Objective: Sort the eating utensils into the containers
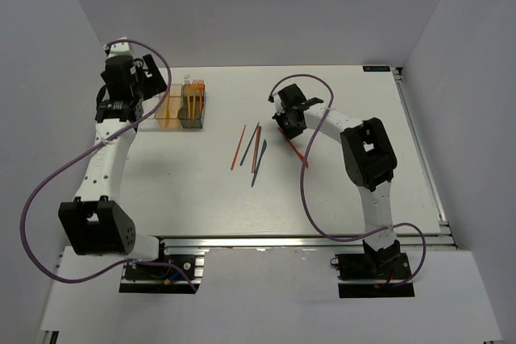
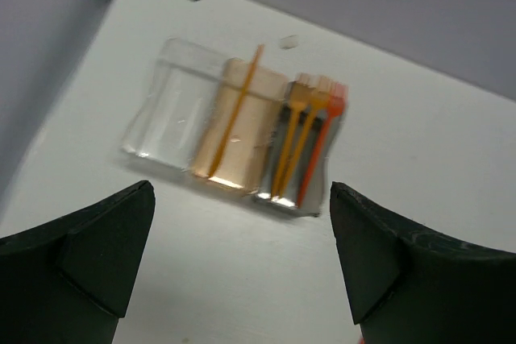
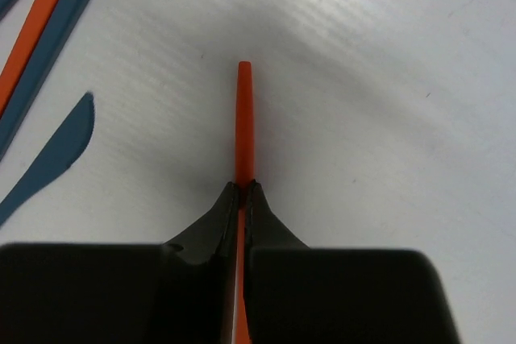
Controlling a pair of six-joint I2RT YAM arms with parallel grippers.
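Observation:
Three joined containers stand at the back left: clear (image 2: 161,110), tan-orange (image 2: 242,130) (image 1: 171,109) and dark grey (image 2: 313,168) (image 1: 193,106). An orange stick (image 2: 235,113) leans in the tan-orange one. Two orange forks (image 2: 296,130) and a red fork (image 2: 321,144) stand in the grey one. My left gripper (image 2: 242,267) (image 1: 153,78) hovers open above and just short of the containers, holding nothing. My right gripper (image 3: 243,187) (image 1: 284,124) is down at the table, shut on a red stick (image 3: 243,110) (image 1: 298,153). The stick's tip pokes out ahead of the fingertips.
Loose utensils lie mid-table, left of the right gripper: two red sticks (image 1: 238,148), dark blue sticks (image 1: 252,142) and a blue knife (image 1: 260,155) (image 3: 52,159). In the right wrist view a red stick (image 3: 44,2) lies between blue ones at top left. Grey walls enclose the table.

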